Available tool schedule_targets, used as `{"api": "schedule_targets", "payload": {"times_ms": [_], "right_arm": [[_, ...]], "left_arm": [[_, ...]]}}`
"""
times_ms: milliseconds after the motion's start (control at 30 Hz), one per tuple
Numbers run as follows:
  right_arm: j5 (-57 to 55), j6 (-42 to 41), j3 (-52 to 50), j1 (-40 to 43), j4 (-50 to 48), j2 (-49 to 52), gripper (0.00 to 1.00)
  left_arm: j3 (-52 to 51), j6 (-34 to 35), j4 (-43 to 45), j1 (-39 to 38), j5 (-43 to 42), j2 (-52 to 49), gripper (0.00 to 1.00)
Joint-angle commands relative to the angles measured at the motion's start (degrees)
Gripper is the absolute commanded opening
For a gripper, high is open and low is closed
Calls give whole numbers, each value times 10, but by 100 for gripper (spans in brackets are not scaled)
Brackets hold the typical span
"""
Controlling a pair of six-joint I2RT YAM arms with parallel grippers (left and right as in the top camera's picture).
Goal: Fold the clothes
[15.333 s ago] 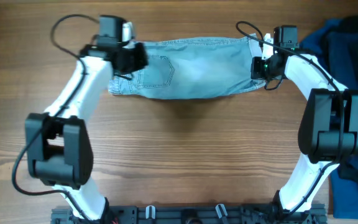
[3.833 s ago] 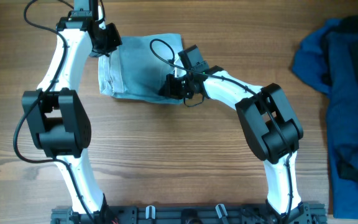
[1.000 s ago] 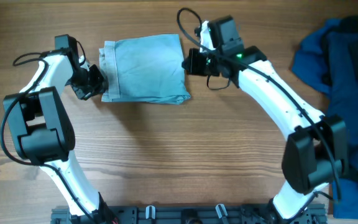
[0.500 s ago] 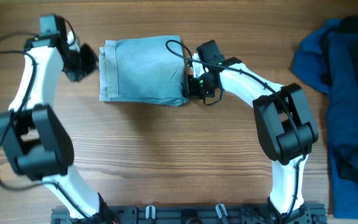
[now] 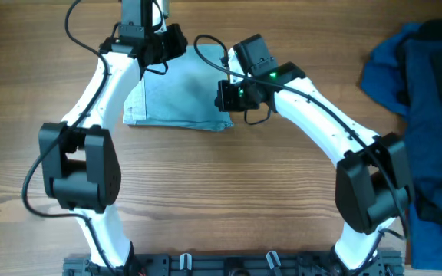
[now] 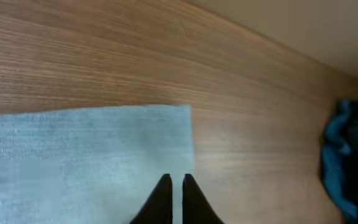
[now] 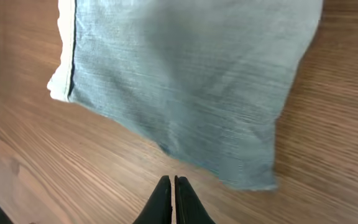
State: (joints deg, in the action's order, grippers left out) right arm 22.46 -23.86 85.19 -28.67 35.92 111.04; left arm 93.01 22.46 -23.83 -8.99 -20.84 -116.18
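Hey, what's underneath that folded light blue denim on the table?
Only the wooden table shows around the folded denim, which lies flat on it. Its lower layers and the wood beneath are covered, so anything tucked under cannot be seen.

Item: one wooden counter [image 5: 229, 192], mid-brown, with the grain running left to right across the overhead view. We note a looping, flame-like figure in the boards near the left edge. The surface is matte and smooth.

Item: from the left wrist view, the counter's far edge runs at a slant. Beyond it we record a plain pale beige surface [image 6: 291, 25]; whether it is wall or floor we cannot tell.

Light: soft and even, with only faint shadows. In the right wrist view we see a mild sheen on the wood.
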Motion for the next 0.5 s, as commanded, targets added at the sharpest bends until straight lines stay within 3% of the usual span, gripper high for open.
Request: {"api": "schedule_targets", "payload": {"times_ms": [0,300,467], "right_arm": [[-9,-28,-5,-11,-21,30,4],[-95,-91,-6,-30,-35,89,4],[-96,-139,-6,-30,19,138,4]], "left_arm": [[1,5,21,2,12,-45,5],[1,14,114,1,-23,-163,4],[1,14,114,3,0,-193,4]]}}
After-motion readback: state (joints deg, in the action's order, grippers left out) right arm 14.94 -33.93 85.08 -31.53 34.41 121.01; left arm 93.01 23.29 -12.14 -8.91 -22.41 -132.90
